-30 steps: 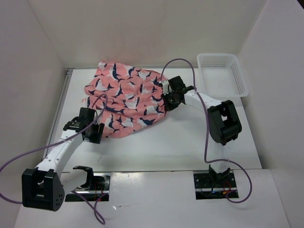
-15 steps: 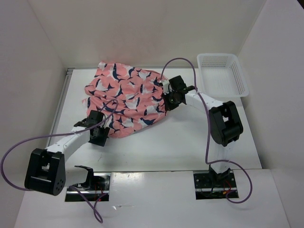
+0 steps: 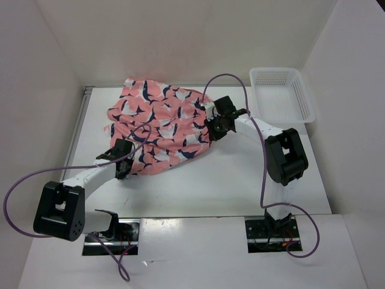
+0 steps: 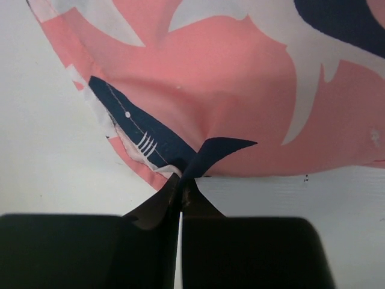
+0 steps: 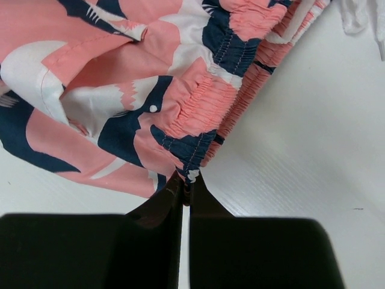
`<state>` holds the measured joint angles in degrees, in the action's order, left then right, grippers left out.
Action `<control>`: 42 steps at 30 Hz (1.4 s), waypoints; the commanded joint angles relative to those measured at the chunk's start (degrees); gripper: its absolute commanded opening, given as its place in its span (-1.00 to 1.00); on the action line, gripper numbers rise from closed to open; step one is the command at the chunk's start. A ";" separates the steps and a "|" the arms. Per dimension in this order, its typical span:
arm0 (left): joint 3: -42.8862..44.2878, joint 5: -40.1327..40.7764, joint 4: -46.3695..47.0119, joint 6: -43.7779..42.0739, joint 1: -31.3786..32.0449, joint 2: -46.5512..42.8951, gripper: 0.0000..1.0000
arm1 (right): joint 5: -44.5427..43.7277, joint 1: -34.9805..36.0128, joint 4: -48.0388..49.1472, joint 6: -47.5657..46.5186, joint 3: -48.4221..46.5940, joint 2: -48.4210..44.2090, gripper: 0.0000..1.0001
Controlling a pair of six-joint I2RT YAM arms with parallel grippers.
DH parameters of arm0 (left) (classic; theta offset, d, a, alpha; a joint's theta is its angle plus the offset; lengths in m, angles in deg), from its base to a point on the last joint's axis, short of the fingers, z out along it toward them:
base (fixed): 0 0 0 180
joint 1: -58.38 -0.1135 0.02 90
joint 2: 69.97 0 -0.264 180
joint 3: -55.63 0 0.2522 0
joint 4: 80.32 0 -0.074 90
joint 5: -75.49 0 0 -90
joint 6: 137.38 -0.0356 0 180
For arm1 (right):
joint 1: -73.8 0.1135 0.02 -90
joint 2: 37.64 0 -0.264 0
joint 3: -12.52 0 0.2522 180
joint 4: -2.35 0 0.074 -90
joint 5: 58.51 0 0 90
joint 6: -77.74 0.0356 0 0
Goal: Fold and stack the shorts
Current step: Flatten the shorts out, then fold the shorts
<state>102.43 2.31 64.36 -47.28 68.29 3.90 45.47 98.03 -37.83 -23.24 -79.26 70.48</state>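
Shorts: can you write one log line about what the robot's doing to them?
shorts: lying on table | left jaws: shut on hem | right jaws: shut on waistband | basket: empty

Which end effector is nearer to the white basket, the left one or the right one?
Right. The right end effector grips the shorts at the waistband, left of the basket. The left end effector grips their near hem, farther away.

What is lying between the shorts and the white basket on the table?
In the top view: the right gripper, shut on the waistband of the shorts, its purple cable, and otherwise bare table before the basket.
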 commanded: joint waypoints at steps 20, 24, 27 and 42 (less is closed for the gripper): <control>44.47 -5.06 -14.62 -0.10 -0.60 -12.03 -0.99 | 13.09 1.96 -39.59 -27.78 3.93 -27.34 -1.00; 52.46 -2.84 -8.58 -0.10 1.60 -0.77 -0.99 | 15.55 -1.28 -39.06 -25.59 2.61 -25.25 -1.00; 60.81 -2.14 -7.88 -0.10 1.60 10.83 -0.99 | 18.01 -7.34 -37.14 -22.87 1.21 -21.82 -1.00; 85.68 -1.53 -3.22 -0.10 1.60 43.80 -0.99 | 28.83 -24.14 -27.12 -6.34 -6.35 -4.23 -1.00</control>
<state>181.83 -2.94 55.72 -47.17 70.80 46.30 73.07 76.26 -66.74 -34.06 -82.48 65.19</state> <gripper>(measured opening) 0.014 0.025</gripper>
